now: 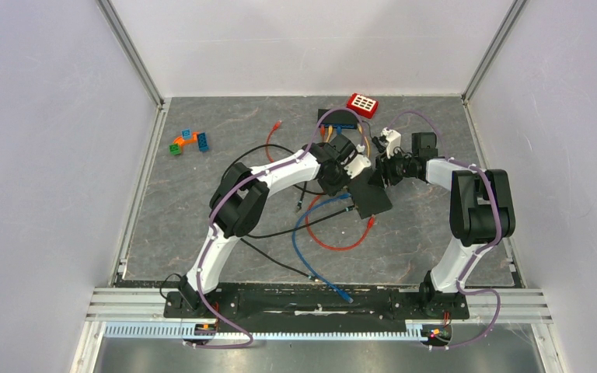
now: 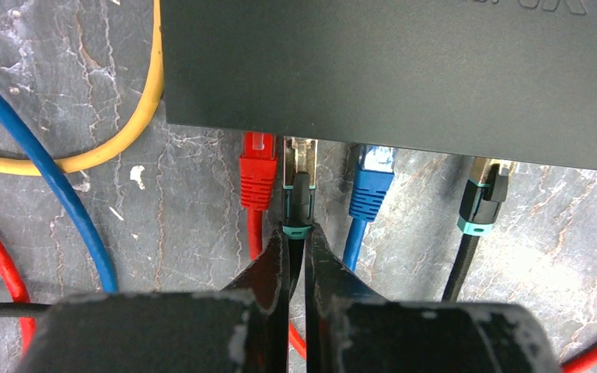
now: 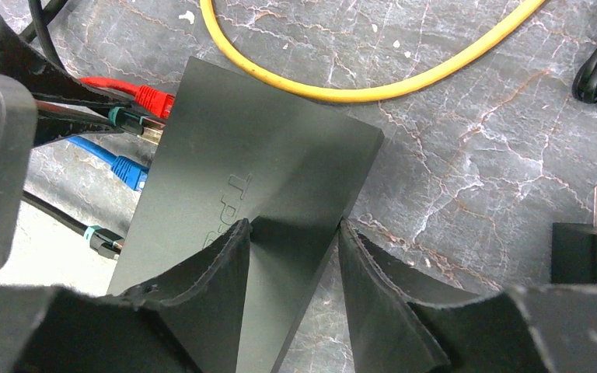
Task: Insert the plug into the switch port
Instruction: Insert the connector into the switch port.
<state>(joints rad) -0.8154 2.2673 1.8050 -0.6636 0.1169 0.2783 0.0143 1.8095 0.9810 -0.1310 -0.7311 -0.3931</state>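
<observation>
While the left gripper pinches the black plug by its teal-banded boot, its two fingers drawn almost together around it, the plug's metal nose sits right at the port face of the black switch; I cannot tell whether it is pushed fully home. It stands between a red plug on its left and a blue plug on its right, both at the same face, and a second black plug with a teal band sits further right along the row. A yellow cable curls past the switch's left corner, with a loose blue cable lying beside it on the grey stone-patterned table. From above, the switch lies near the middle of the table with both arms meeting over it, the left from the left side and the right from the right. The right gripper is spread moderately wide, one fingertip down on the switch's top face and the other at its edge, so it looks pressed against the box, not clamped round it. Farther back lie a red keypad-like block and, off to the far left, a few coloured toy bricks.
</observation>
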